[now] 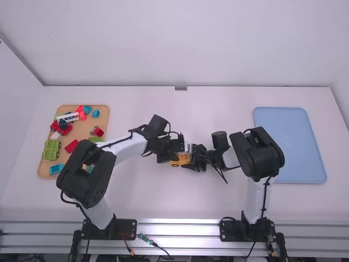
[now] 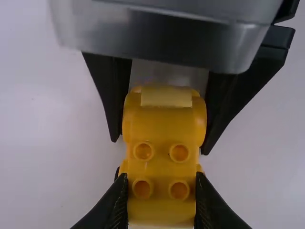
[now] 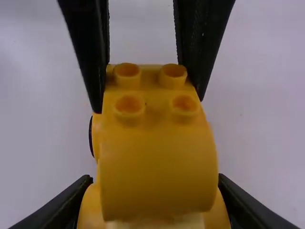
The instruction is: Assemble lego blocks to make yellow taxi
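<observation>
1. White tabletop (image 1: 163, 199) stretches before you, with a tan tray (image 1: 82, 131) of colourful toy blocks at your left and a flat, light blue rectangular tray (image 1: 290, 144) at your right.
2. Between your two arms, near the middle of the table, you have the yellow toy taxi of studded plastic blocks (image 1: 182, 159).
3. Your left gripper (image 1: 174, 156) pinches its studded end, one finger against each side.
4. Your right gripper (image 1: 192, 160) has its fingers closed around the opposite, rounded end.
5. On the tan tray, you see a green wheeled block (image 1: 50, 149).
</observation>
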You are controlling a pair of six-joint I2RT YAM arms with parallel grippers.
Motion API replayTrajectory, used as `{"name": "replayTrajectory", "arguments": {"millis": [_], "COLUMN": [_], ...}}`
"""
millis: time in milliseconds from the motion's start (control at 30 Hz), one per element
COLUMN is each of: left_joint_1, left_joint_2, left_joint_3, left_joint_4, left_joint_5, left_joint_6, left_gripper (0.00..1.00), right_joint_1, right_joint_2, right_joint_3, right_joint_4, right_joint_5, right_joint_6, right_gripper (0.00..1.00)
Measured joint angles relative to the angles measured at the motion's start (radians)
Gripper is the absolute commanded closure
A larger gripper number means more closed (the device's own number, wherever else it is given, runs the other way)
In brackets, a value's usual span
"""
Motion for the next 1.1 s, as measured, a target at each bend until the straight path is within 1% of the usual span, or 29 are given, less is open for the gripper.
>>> {"name": "replayTrajectory", "arguments": {"millis": [200,600,1100], "left_joint_1": [-0.015,-0.015,-0.032], "left_joint_2": [0.002,0.029,0.032], "left_joint_3": [0.000,0.015,0.032], "left_joint_4": [0.014,0.023,0.000], "left_joint_5": [-0.024,-0.005,-0.041], "left_joint_6": [-0.016,-0.048,-0.038], "left_gripper": [0.99,0.99,0.99], "right_joint_1": [0.000,-0.010,-0.011], "right_joint_2": [0.000,0.000,0.000], "right_joint_3": [0.000,0.016,0.017], "right_joint_4": [-0.002,-0.052,-0.051], "right_joint_5": [0.000,-0.010,-0.009], "right_joint_6": [0.001,0.002,0.000], "right_gripper": [0.56,0.58,0.53]}}
